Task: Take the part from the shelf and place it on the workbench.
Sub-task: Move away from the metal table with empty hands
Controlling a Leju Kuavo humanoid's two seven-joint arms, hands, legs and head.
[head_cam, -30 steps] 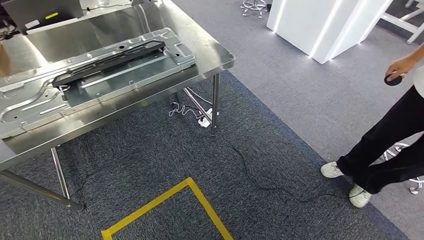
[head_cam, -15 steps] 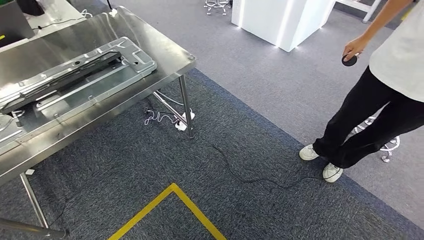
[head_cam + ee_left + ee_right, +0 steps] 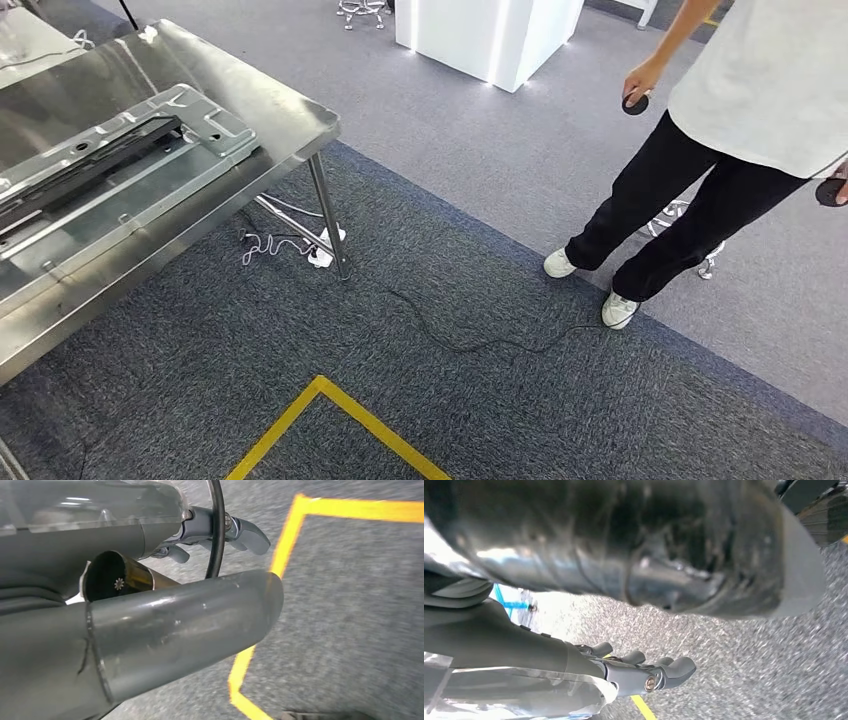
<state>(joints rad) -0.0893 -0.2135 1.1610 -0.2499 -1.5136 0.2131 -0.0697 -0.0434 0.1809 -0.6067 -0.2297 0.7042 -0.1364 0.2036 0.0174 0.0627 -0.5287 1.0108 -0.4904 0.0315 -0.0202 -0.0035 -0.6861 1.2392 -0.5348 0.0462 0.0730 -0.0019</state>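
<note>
Both hands hang over the carpet with nothing in them. In the left wrist view the left hand (image 3: 220, 535) has its fingers a little apart, with a big grey thumb (image 3: 185, 630) close to the camera. In the right wrist view the right hand (image 3: 644, 672) has its fingers apart too. From the head view, the grey carpet (image 3: 500, 400) fills the floor. Next biggest is the shiny steel workbench (image 3: 290, 115) on the left. On it lies the flat metal part (image 3: 130, 165) with a black bar (image 3: 90, 160) across it. A person (image 3: 720, 130) stands on the right holding a small black round thing (image 3: 634, 103). Yellow tape (image 3: 340, 410) marks the carpet, and a thin black cable (image 3: 480, 345) lies near it.
</note>
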